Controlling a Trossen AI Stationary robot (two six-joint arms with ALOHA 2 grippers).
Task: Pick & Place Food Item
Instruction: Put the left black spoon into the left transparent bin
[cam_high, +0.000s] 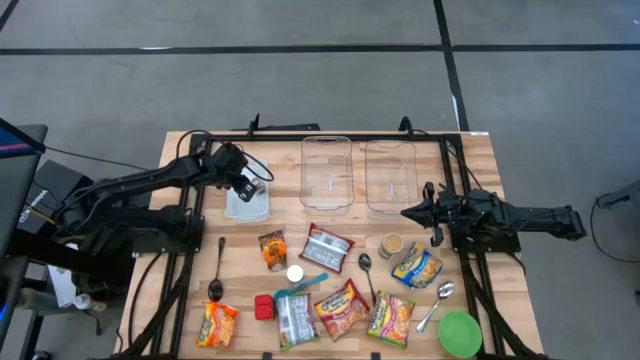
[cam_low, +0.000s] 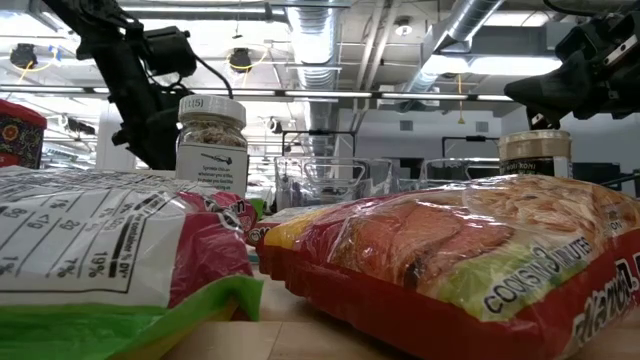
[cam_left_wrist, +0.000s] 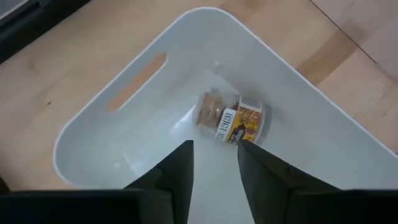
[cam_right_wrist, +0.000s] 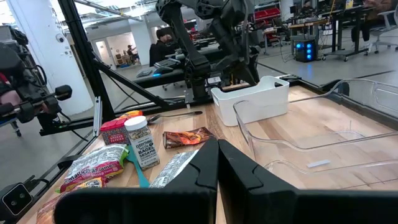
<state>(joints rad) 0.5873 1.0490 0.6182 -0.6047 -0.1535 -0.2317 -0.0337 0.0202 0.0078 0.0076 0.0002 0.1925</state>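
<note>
A small jar with a yellow label and brown contents lies on its side on the floor of a white bin, close to one corner. The bin stands at the table's far left. My left gripper hovers above the bin, open and empty, with the jar just beyond its fingertips. My right gripper waits over the table's right half, near the clear containers, fingers shut and empty.
Two clear plastic containers stand at the far middle. Several food packets, spoons, a white-lidded jar, another jar and a green bowl lie across the near half.
</note>
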